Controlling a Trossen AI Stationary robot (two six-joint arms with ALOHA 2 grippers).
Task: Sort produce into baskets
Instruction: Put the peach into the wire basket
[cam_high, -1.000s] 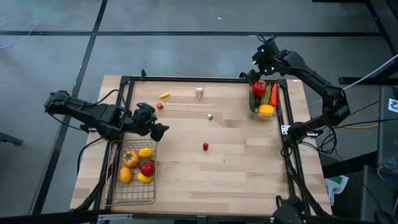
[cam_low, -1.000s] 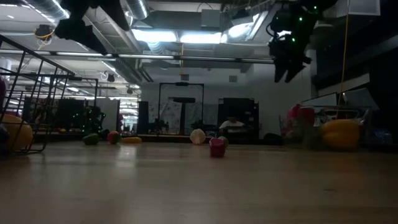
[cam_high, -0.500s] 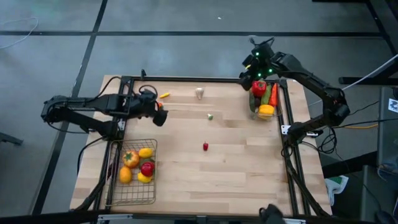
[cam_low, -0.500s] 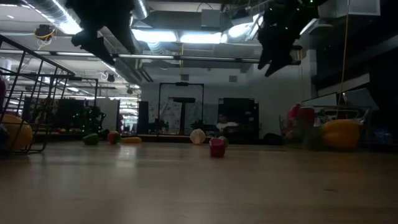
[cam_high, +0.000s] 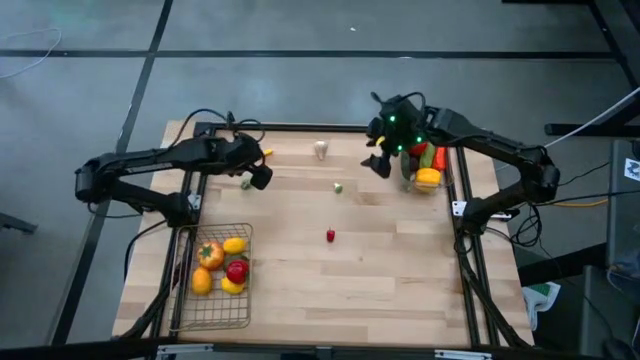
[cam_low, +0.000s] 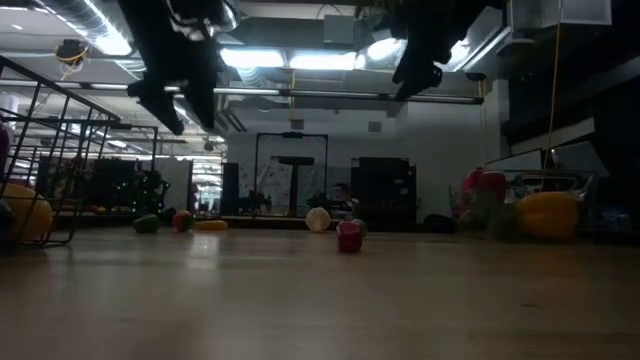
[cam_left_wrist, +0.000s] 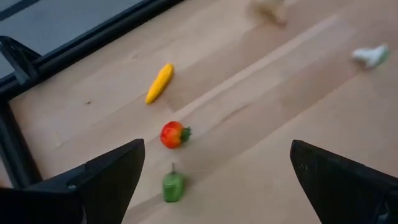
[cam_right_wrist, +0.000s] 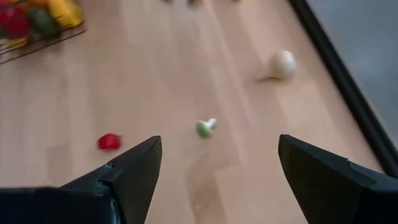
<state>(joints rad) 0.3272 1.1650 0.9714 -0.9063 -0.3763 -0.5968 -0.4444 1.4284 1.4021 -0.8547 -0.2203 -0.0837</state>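
Wooden worktop (cam_high: 380, 270) is seen beneath both jaws. Left jaws (cam_left_wrist: 211, 171) are held wide open and empty above it; a small green pepper (cam_left_wrist: 172, 186) lies just ahead between them, a red tomato (cam_left_wrist: 173, 134) beyond it, a yellow piece (cam_left_wrist: 159, 82) farther off. Right jaws (cam_right_wrist: 217, 165) are likewise spread and empty, with a green-and-white piece (cam_right_wrist: 205, 127) ahead between them, a tiny red piece (cam_right_wrist: 109, 141) to one side, a pale bulb (cam_right_wrist: 280, 64) farther, and the wire-mesh basket (cam_right_wrist: 37, 37) farthest. The clear bin (cam_high: 428, 165) sits behind the right jaws.
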